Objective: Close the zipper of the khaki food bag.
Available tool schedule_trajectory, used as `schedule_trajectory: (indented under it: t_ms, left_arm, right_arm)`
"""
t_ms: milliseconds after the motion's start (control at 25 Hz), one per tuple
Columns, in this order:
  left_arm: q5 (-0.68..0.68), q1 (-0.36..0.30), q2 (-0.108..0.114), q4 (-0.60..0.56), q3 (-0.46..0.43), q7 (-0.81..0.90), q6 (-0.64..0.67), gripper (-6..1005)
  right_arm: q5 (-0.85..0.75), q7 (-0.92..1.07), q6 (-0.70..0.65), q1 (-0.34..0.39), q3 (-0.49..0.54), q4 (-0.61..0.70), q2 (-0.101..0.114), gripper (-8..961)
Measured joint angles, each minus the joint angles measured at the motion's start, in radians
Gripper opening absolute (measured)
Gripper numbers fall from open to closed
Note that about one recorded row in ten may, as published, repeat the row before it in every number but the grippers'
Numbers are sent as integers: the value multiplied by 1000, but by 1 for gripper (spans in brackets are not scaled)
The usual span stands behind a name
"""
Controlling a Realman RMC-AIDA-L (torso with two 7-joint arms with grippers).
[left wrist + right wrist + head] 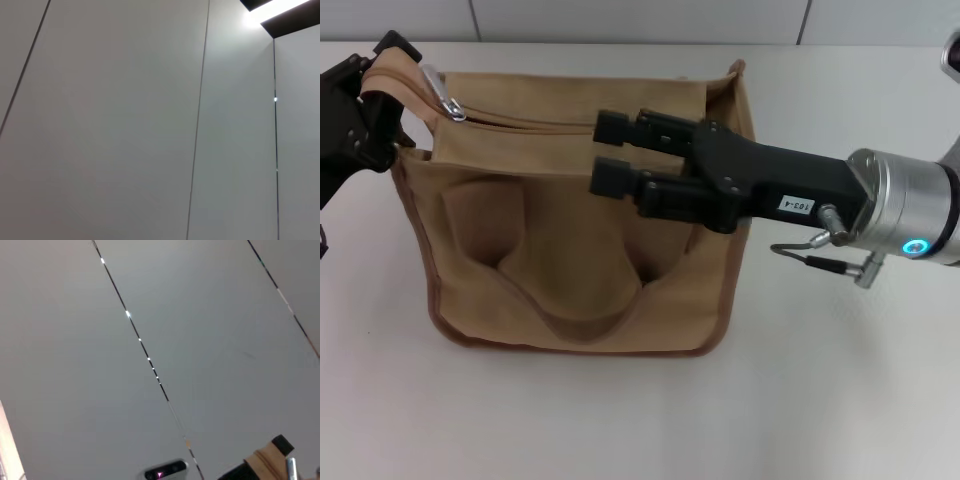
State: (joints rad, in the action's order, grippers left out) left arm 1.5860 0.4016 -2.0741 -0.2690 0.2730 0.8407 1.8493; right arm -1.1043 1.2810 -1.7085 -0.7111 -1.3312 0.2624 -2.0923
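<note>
The khaki food bag [570, 260] sits on the white tabletop [840, 400] left of frame centre. Its zipper [560, 121] runs left-right, pull tab [444, 97] at upper left. The left end effector [360, 105] pinches the bag's upper-left corner; the right end effector [611, 152] hovers wide open over the bag's top.

The bag [575, 250] sits on the desk [820, 400], its top panel tilted toward the far wall [640, 20]. The zipper [550, 120] runs across that panel, with its pull tab [445, 100] at the bag's left end. The left gripper [365, 100] is at the bag's upper left corner, touching the handle there, just beside the tab. The right gripper [612, 152] reaches in from the bag's right side and hangs over the bag's middle, jaws apart, pointing left, one jaw nearer the zipper than the other.
</note>
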Motion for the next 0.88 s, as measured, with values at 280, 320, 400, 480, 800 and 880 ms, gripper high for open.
schedule_trajectory:
  t_ms: [280,320,400,480,800,880]
  left_arm:
    - [0,5,0,10,-5,0,-6,18]
    - [0,5,0,10,-6,0,-10,18]
    - [0,5,0,10,-6,0,-10,18]
    - [0,5,0,10,-6,0,-9,18]
    - [0,9,0,15,-6,0,-4,18]
    - [0,10,0,21,-6,0,-4,18]
  right_arm:
    - [114,-217,4,34,-6,4,0,768]
    - [126,-227,6,38,-6,5,0,768]
    - [127,-237,14,38,-6,5,0,768]
    - [127,-272,33,40,-2,5,0,768]
    - [150,-523,77,45,-48,105,0,768]
    - [169,-546,69,47,-70,127,0,768]
